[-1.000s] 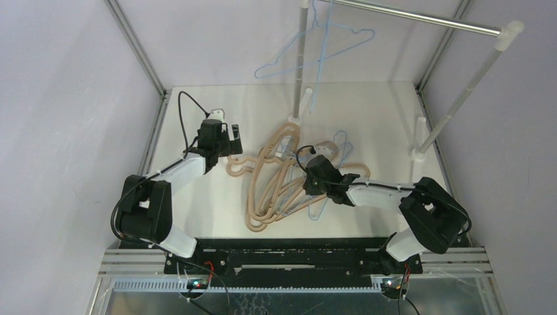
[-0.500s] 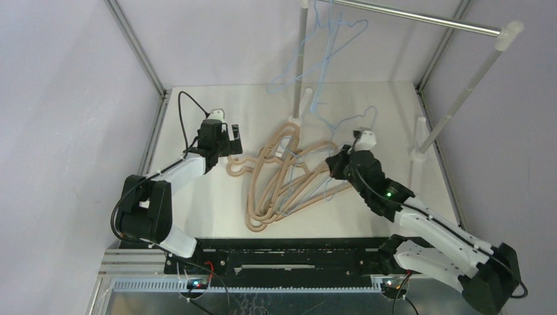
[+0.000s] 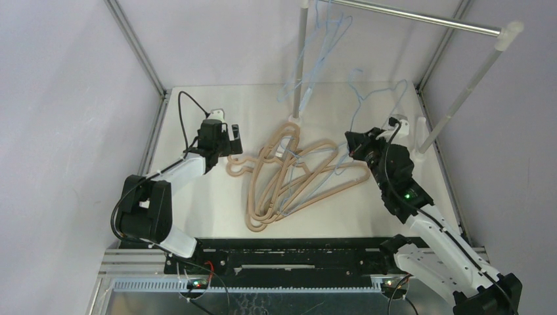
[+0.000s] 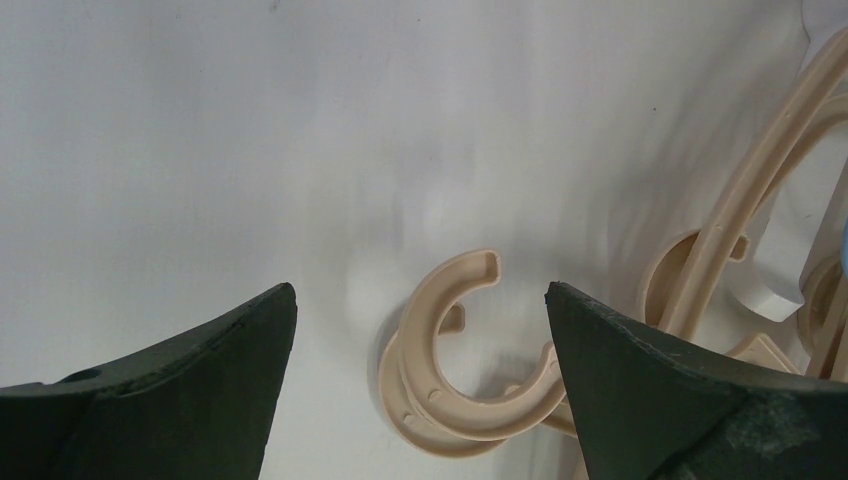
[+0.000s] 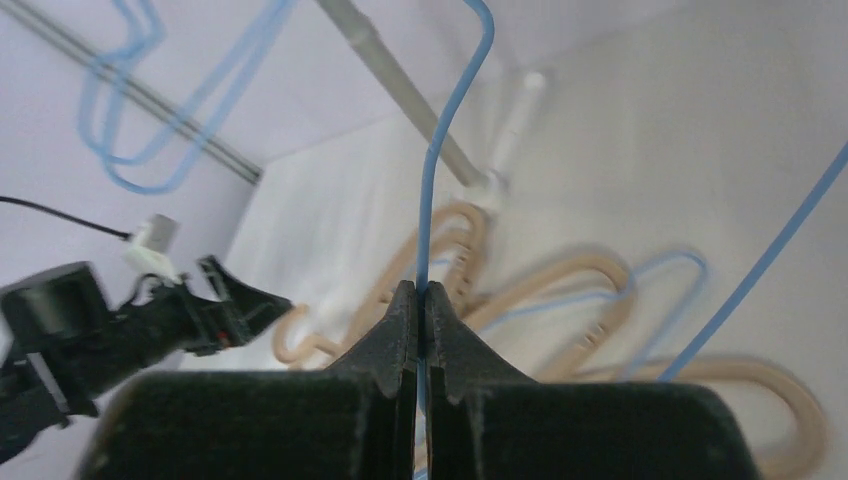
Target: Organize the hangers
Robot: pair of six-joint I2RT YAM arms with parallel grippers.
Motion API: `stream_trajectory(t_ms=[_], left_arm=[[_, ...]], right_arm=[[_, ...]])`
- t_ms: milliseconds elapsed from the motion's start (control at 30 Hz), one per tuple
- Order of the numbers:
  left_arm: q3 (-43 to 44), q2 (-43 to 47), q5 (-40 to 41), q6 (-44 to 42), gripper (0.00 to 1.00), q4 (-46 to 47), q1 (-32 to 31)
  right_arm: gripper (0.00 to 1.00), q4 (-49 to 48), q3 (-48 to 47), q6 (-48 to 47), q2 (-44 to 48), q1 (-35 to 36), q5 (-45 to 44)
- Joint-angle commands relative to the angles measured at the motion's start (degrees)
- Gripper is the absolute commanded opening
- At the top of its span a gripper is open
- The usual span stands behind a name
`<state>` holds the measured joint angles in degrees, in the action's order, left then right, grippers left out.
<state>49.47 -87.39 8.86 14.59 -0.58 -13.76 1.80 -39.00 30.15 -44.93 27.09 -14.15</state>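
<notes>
The left gripper [image 4: 420, 292] faces the white bench [image 4: 300, 120]. Its jaws stand wide apart, with one dark finger [image 4: 190, 385] in the lower left of the frame and the other in the lower right. Between them, at lower centre, a C-shaped tan hanger hook [image 4: 425, 315] lies on the bench, opening toward the right and touching neither finger. A second tan hook [image 4: 388, 375] lies directly beneath it. Tan hanger arms [image 4: 760, 170] run diagonally along the right edge.
</notes>
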Motion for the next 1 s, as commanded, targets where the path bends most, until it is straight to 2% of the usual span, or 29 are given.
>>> stream_trajectory(t_ms=[0,167,433,567,967], left_arm=[[1.9,1.2,0.3,0.0,0.99,1.4,-0.4],[2.1,0.8,0.0,0.1,1.00,1.3,-0.4],[2.4,0.3,-0.1,0.1,0.99,1.1,-0.4],[2.4,0.4,0.7,-0.2,0.99,0.8,-0.4],[2.8,-0.3,1.3,-0.6,1.00,0.6,-0.4]], right_arm=[[0.00,-14.2,-4.8,-1.5,-1.3,-0.1,7.4],[0.00,-21.0,-9.5,-2.0,-4.4,-0.1,14.6],[0.00,-23.7,-18.4,-3.7,-12.2,-1.8,16.3],[0.00,-22.2,-24.9,-3.6,-17.8,-3.3,16.1],[0.00,-26.6,-31.3,1.5,-30.3,-9.6,20.6]])
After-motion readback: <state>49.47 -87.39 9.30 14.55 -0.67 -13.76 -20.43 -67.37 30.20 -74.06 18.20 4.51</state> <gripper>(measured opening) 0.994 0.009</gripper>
